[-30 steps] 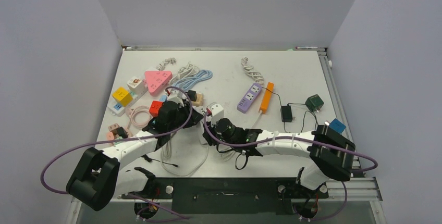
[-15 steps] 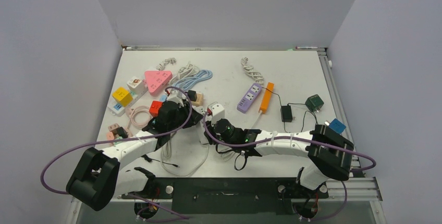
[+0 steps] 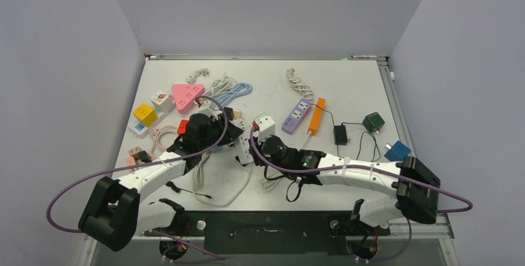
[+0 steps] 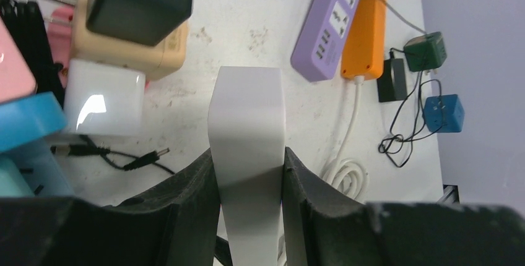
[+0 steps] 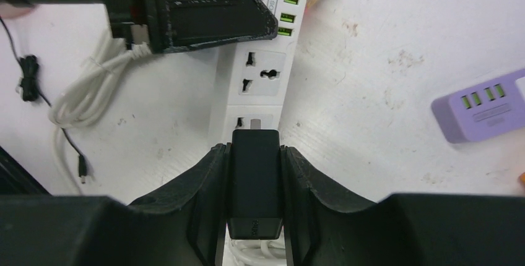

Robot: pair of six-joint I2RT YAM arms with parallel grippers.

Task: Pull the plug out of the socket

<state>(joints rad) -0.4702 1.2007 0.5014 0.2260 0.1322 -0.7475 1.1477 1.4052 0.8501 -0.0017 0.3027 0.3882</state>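
Observation:
The socket is a white power strip with green USB ports at its far end, held up above mid-table. My left gripper is shut on the strip, which shows edge-on between the black fingers. The black plug is out of the strip's nearest outlet, its front end clear of the strip face. My right gripper is shut on the plug's sides. In the top view the left gripper and the right gripper meet at the strip. One of the plug's pins shows.
A purple strip and an orange strip lie right of the work. A black adapter, a green adapter and a blue cube sit further right. Pink, yellow and red adapters crowd the left. A white cable loops near the front.
Both grippers and the strip have shifted slightly away from the near edge. The right arm's elbow has swung out to the right. Neither grip has changed.

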